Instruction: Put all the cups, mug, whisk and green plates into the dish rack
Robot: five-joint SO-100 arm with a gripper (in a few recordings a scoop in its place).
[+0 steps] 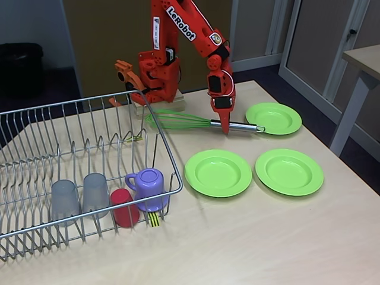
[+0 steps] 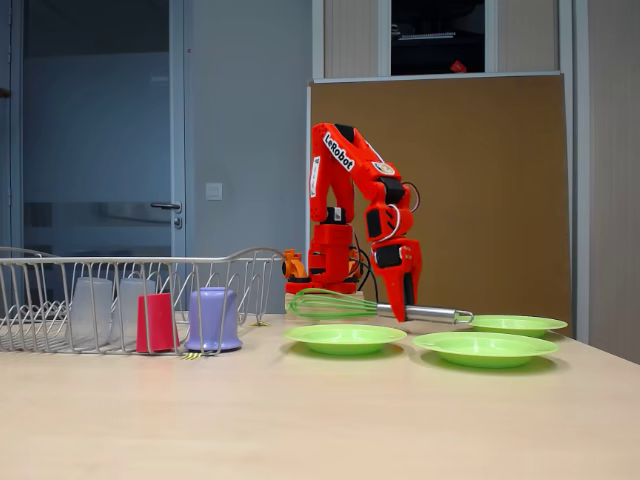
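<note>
While four cups sit racked, claw grasps whisk; three plates out.

The pale wood-look laminate table looks smooth and fairly matt. The big silver wire dish rack is shiny metal. The round lime-green plastic plates have a soft gloss. The balloon whisk has bright green wires and a polished steel handle. The two frosted grey tumblers look translucent; the lilac plastic mug and red cup are opaque. The arm's orange-red plastic pincer looks matt.
</note>
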